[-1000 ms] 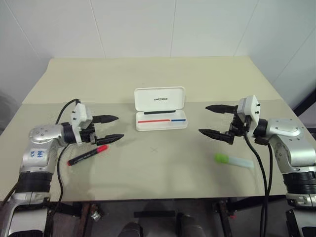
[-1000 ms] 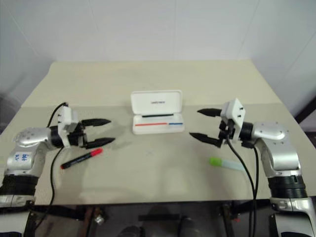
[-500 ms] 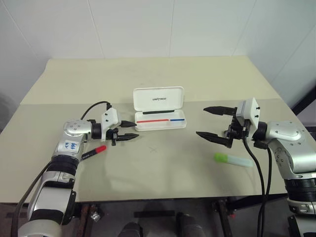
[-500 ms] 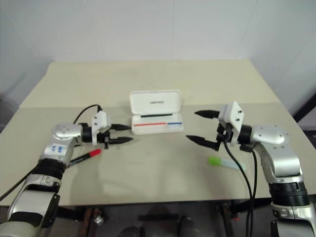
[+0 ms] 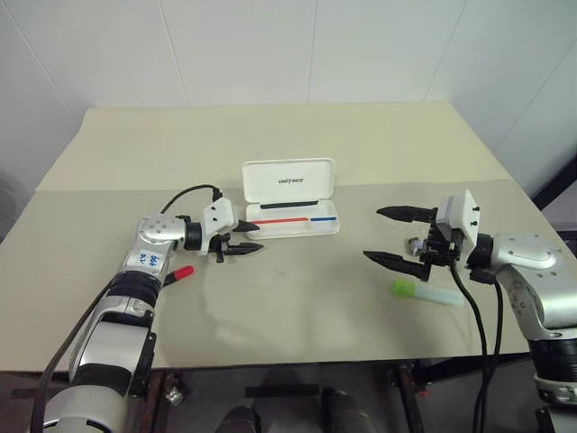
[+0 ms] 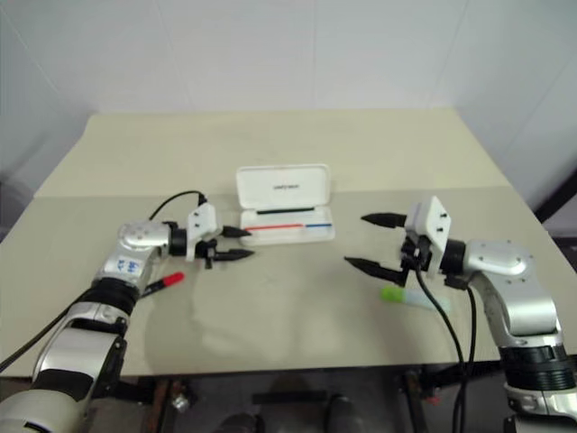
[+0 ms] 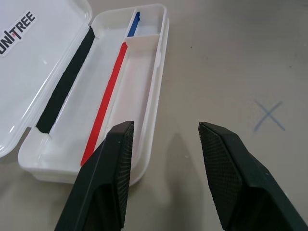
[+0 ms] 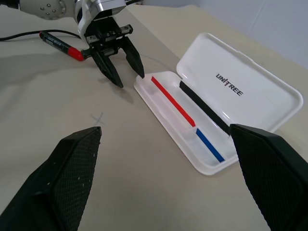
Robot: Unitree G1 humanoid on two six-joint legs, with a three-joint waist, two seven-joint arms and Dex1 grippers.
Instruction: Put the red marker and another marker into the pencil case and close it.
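The white pencil case (image 5: 292,225) lies open at mid table, its lid (image 5: 290,182) standing up behind the tray with red and blue stripes. My left gripper (image 5: 256,237) hovers at the case's left end, open with a moderate gap and nothing in it; the left wrist view looks past its fingers (image 7: 113,173) at the tray's rim (image 7: 157,72). The red marker (image 5: 182,271) lies behind that arm, mostly hidden, and shows full length in the right wrist view (image 8: 58,43). My right gripper (image 5: 372,234) is wide open and empty, just above the green-capped highlighter (image 5: 424,290).
A faint X mark (image 5: 281,272) sits on the beige table (image 5: 297,135) in front of the case. A black cable (image 5: 185,194) loops over the left arm, and another hangs from the right wrist (image 5: 469,298).
My left arm swung right, away from the red marker, to the case's left end, and its fingers narrowed. The right gripper stayed wide open, about where it was.
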